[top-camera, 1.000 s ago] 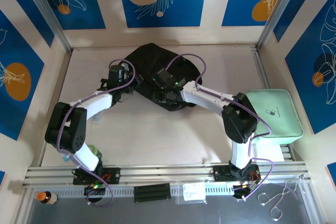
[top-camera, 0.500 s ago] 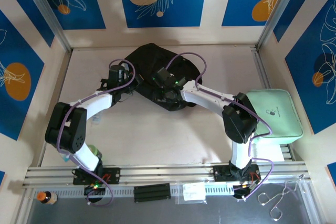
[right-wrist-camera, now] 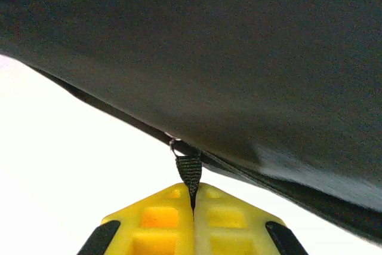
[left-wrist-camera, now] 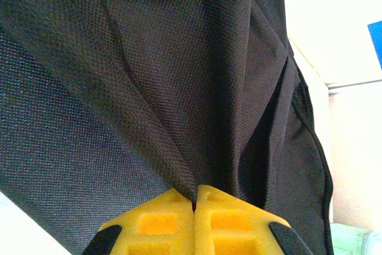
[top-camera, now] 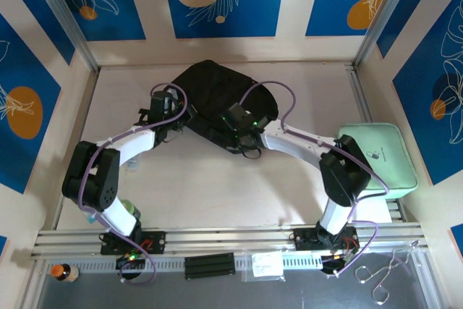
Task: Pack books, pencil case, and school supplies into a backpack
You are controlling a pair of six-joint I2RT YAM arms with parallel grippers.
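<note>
The black fabric backpack (top-camera: 217, 92) lies at the back middle of the table. My left gripper (top-camera: 168, 112) sits at its left edge, shut on a pinched fold of the backpack cloth (left-wrist-camera: 179, 165). My right gripper (top-camera: 240, 129) is at the bag's near edge, shut on a short black webbing zip pull (right-wrist-camera: 190, 174) that hangs from a small metal ring on the zip line (right-wrist-camera: 239, 171). The backpack (right-wrist-camera: 239, 58) spreads across the upper part of the right wrist view. Some supplies are partly in view by and under my left arm.
A mint green rectangular box (top-camera: 380, 157) lies at the right side of the table beside the right arm. Aluminium rails (top-camera: 217, 236) run along the near edge. A small bottle (top-camera: 64, 272) stands at the bottom left, below the rail.
The right gripper has moved right and nearer along the backpack's near edge, drawing the zip pull with it. The left gripper has stayed where it was.
</note>
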